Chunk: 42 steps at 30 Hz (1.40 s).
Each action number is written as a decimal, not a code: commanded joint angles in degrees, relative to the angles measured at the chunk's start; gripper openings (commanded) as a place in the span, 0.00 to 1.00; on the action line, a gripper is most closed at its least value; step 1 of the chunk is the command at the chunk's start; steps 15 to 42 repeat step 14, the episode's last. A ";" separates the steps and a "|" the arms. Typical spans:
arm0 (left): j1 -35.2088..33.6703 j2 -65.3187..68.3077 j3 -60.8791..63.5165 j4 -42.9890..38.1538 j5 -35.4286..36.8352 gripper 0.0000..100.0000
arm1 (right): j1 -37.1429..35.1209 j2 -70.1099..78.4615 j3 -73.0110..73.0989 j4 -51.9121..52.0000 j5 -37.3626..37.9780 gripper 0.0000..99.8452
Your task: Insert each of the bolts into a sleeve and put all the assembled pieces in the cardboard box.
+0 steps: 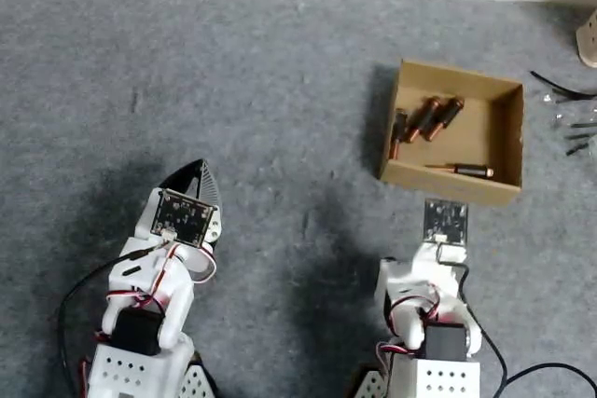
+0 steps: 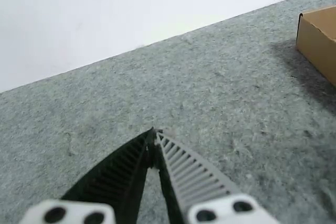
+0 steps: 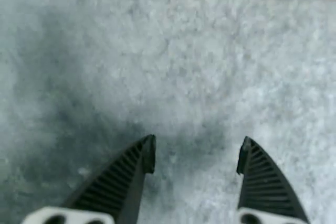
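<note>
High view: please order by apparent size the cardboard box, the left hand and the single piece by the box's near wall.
1. Box.
2. Left hand, shut; partly hidden and nearer the camera, so less sure.
3. Single piece, long but thin.

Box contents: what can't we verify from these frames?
- High view: pieces in the box too small to tell if fully assembled.
- Left wrist view: box cut off by the frame edge, inside unseen.
- Right wrist view: box's near wall hides its inside; frame edge cuts it.
- High view: loose bits at right edge too small, partly cut off.
</note>
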 commanded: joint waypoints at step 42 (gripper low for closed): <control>0.75 -0.40 1.19 2.20 -0.09 0.01 | 0.57 -0.84 7.78 1.01 -0.18 0.23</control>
